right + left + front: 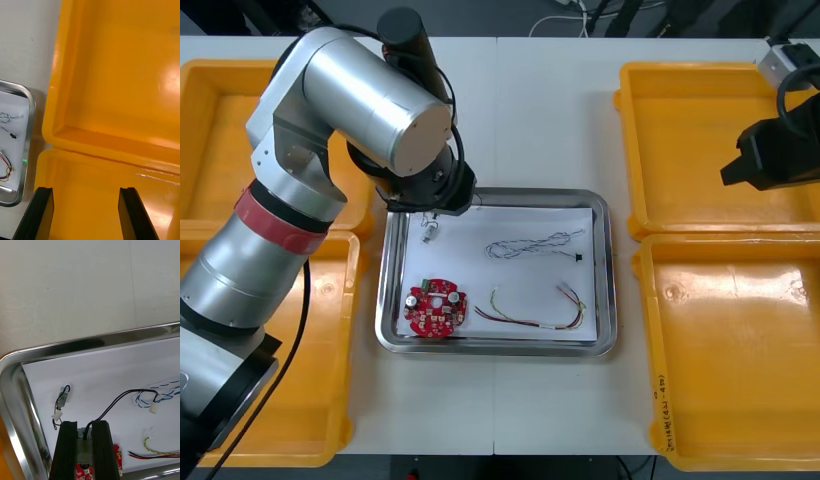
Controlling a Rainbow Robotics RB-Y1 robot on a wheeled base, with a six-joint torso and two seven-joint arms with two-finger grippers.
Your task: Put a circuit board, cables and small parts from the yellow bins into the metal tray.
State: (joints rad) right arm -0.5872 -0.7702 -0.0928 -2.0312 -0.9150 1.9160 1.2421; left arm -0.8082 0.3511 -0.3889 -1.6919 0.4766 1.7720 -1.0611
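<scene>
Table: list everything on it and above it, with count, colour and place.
table: one, light, under everything
bins: four, yellow, two at each side
tray: one, metal, white inside, between the bins
board: one, red, round, tray's near left corner
blue and white cable: one, twisted, middle of tray
red and yellow cable: one, near side of tray, right of the board
black cable: one, running from the left hand toward the blue and white cable
small parts: two, metal, one in tray's far left corner, one in the left hand
left hand: black fingers, shut on a small metal part with the black cable, over the tray's far left
right hand: black fingers, open, over the right bins
</scene>
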